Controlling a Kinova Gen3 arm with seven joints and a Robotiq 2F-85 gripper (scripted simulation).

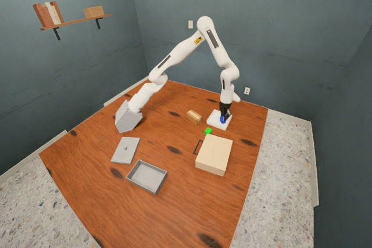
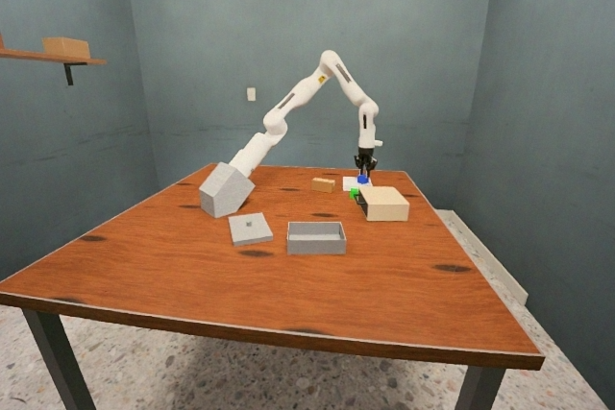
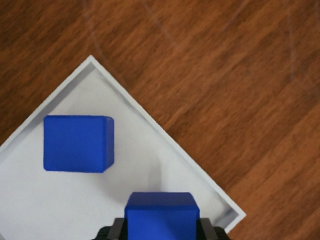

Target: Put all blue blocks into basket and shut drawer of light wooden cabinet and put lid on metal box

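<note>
Wrist-view only (nearby): second blue block (image 3: 78,144).

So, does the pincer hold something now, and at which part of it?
Yes, the pincer holds a blue block, gripped by two opposite sides.

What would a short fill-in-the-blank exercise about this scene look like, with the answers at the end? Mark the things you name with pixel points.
The gripper (image 1: 224,119) (image 2: 364,176) (image 3: 162,231) grips a block coloured ____. The block on the table beside the light wooden cabinet (image 1: 214,153) (image 2: 384,203) is ____. The metal box (image 1: 146,176) (image 2: 316,245) stands without its ____. Inside the white basket (image 1: 214,122) (image 2: 349,183) (image 3: 165,136), the number of blocks lying outside the gripper's grasp is ____.
Missing words: blue; green; lid; one.
</note>
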